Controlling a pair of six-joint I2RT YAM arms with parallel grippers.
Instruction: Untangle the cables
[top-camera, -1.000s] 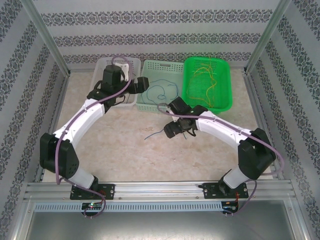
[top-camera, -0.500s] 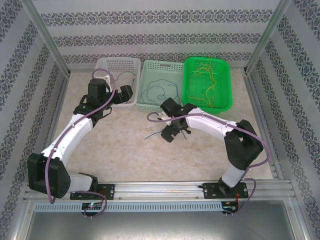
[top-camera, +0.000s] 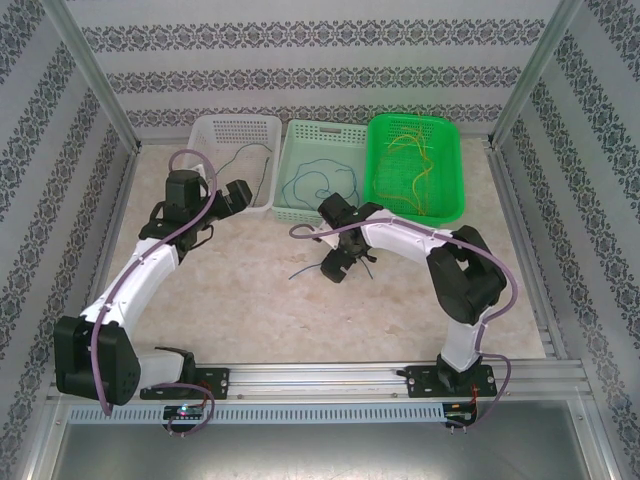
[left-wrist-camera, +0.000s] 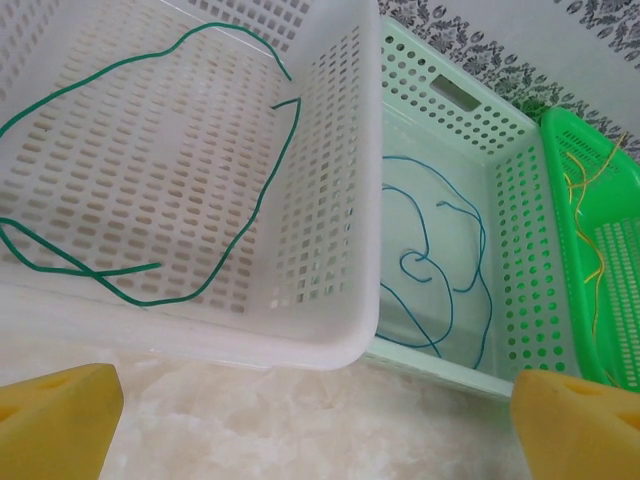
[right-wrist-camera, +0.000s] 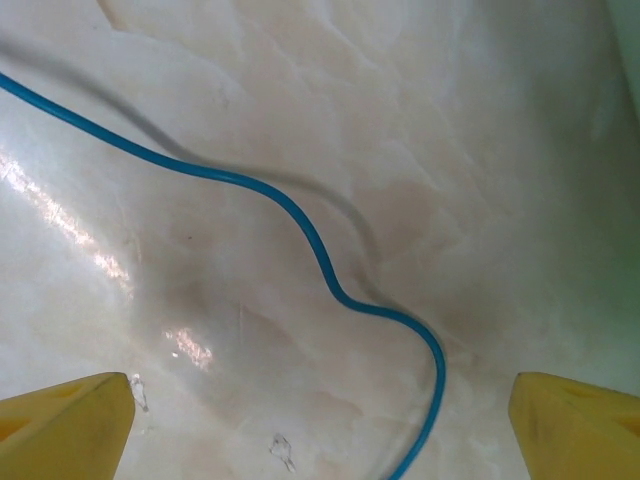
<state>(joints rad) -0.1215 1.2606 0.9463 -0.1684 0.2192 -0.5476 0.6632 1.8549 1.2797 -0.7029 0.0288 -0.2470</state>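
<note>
1. Left gripper (left-wrist-camera: 320, 425): jaws wide open, holding nothing, just short of the white basket (left-wrist-camera: 330, 200).
2. A green cable (left-wrist-camera: 262, 205) lies looped inside that basket.
3. Blue cables (left-wrist-camera: 452, 300) lie coiled in the pale basket (left-wrist-camera: 520, 200) beside it.
4. Yellow cables (top-camera: 421, 172) lie in the green basket (top-camera: 455, 190), farthest right.
5. Right gripper (right-wrist-camera: 320, 420): jaws wide open, empty, over the table (right-wrist-camera: 450, 150).
6. A loose blue cable (right-wrist-camera: 320, 255) snakes across the table under those jaws, touching neither finger.
</note>
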